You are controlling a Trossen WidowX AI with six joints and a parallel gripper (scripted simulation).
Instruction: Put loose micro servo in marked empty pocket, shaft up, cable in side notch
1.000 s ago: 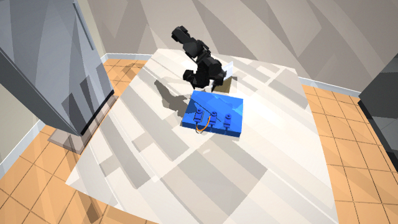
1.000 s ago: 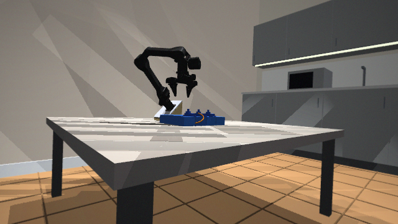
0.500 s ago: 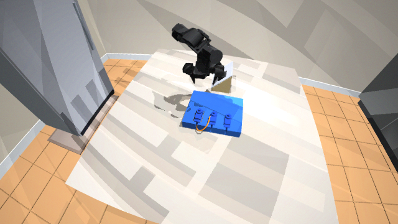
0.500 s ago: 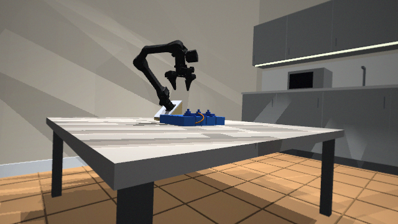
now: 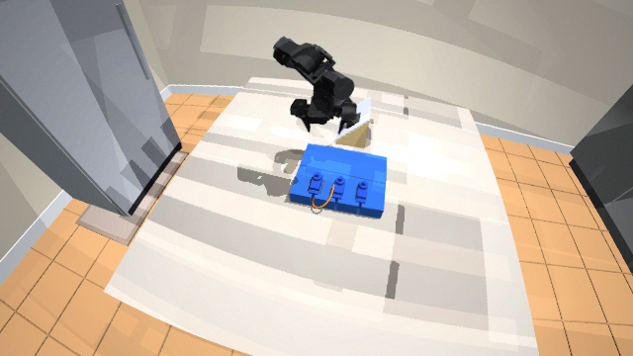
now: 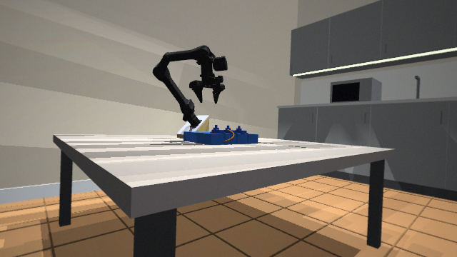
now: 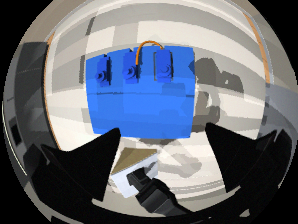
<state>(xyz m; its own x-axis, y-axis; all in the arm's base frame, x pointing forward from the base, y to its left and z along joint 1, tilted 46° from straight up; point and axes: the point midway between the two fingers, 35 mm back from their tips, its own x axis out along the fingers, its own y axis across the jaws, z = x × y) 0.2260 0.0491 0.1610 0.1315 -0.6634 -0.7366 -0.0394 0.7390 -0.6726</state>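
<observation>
The micro servo (image 5: 315, 186) (image 6: 216, 130) (image 7: 163, 64) stands in the outlined pocket at the left end of the row in the top view, shaft up. It looks upright and low in the blue deck (image 5: 346, 158) (image 6: 200, 137) (image 7: 140, 115). Whether both ears lie fully flat is too small to tell. An orange cable (image 5: 322, 206) (image 6: 233, 135) (image 7: 149, 42) arcs between this servo's notch side and the middle servo; how deep it lies in the notch is unclear. My gripper (image 5: 324, 131) (image 6: 208, 102) (image 7: 164, 129) is open and empty, high above the deck's robot side, away from the servo.
Two more blue servos (image 5: 338, 188) (image 5: 362, 191) stand in the same row on the deck. A wedge-shaped block with a white sloped face (image 5: 365, 111) (image 7: 131, 184) stands by the arm's base, behind the deck. The table (image 5: 277, 257) (image 6: 143, 168) carries them all.
</observation>
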